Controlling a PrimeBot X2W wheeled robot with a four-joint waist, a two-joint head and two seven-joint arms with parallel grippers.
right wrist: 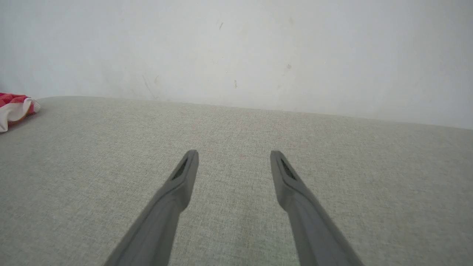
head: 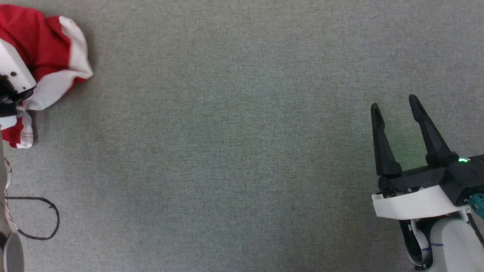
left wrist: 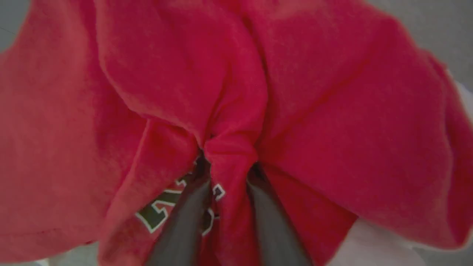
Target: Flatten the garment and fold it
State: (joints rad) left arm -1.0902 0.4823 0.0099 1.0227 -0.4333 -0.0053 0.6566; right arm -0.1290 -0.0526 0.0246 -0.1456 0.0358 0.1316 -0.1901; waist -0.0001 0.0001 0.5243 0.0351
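The garment (head: 45,41), red shorts with white hem bands, lies bunched at the far left edge of the grey surface in the head view. My left arm's white wrist housing (head: 13,73) sits over it there, its fingers hidden. In the left wrist view my left gripper (left wrist: 229,166) is shut on a pinched fold of the red cloth (left wrist: 332,111), with part of the black-and-white print (left wrist: 159,212) beside one finger. My right gripper (head: 395,104) hovers open far to the right, nothing between its fingers (right wrist: 233,153). The garment (right wrist: 14,107) shows small at the left of the right wrist view.
The grey woven surface (head: 227,151) stretches wide between the two arms. A black cable loop (head: 38,219) lies at the lower left. A pale wall (right wrist: 236,48) rises behind the surface's far edge.
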